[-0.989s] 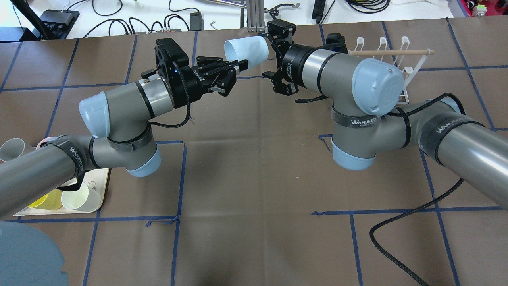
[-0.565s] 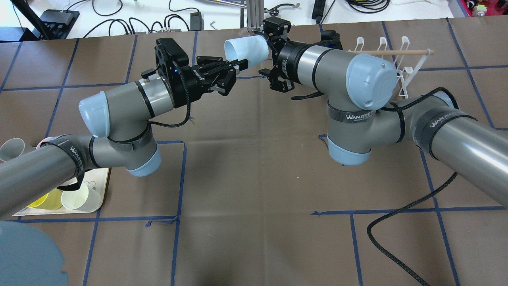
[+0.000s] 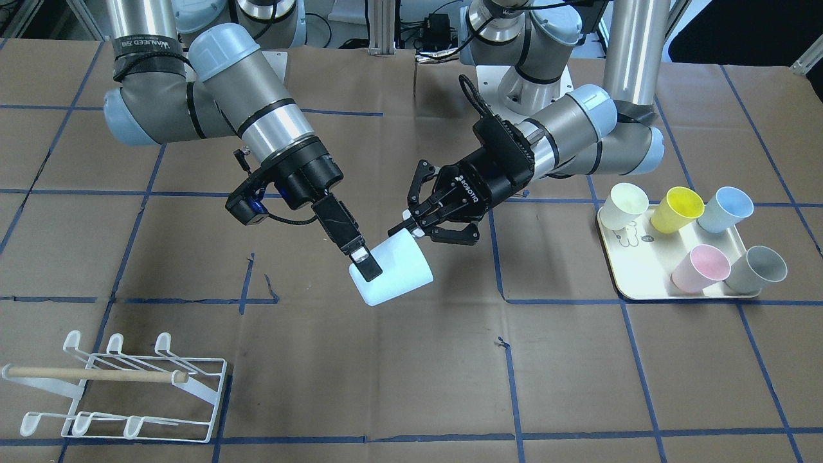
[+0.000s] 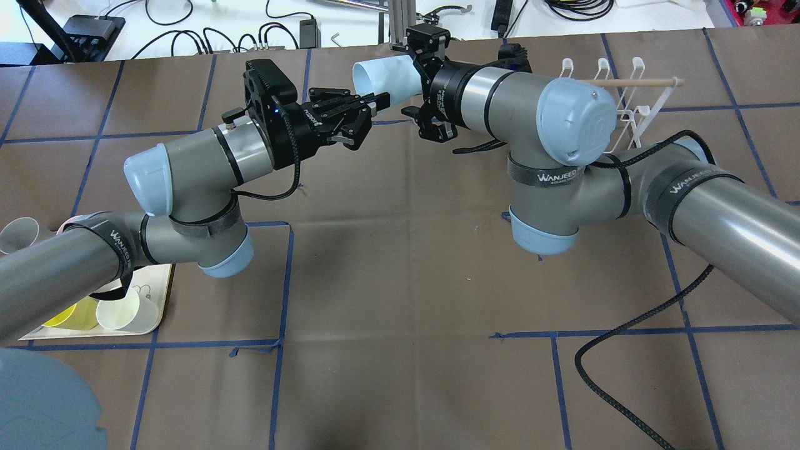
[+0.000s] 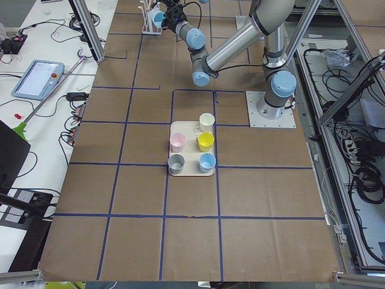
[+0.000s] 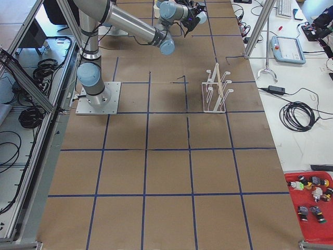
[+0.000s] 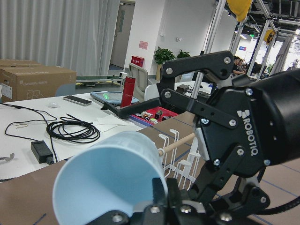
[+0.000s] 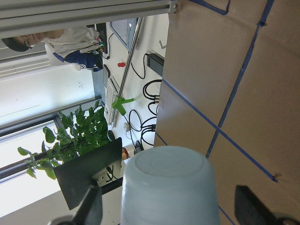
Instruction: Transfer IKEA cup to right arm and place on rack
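Grips the cup (image 3: 395, 273) by the rim in the closed left pincer (image 3: 408, 229), mid-air above the bench (image 3: 578, 386), right pincer (image 8: 168, 206) gaping round its base; likely light, stiff, slick plastic, best clamped across the side walls.

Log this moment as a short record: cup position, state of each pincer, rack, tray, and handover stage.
cup: pale blue, on its side, between the two arms
left pincer: shut on the cup's rim
right pincer: open, straddling the cup's base end
rack: on the table, no cup on it
tray: holds five other cups
handover stage: left arm holds the cup; right has not yet closed
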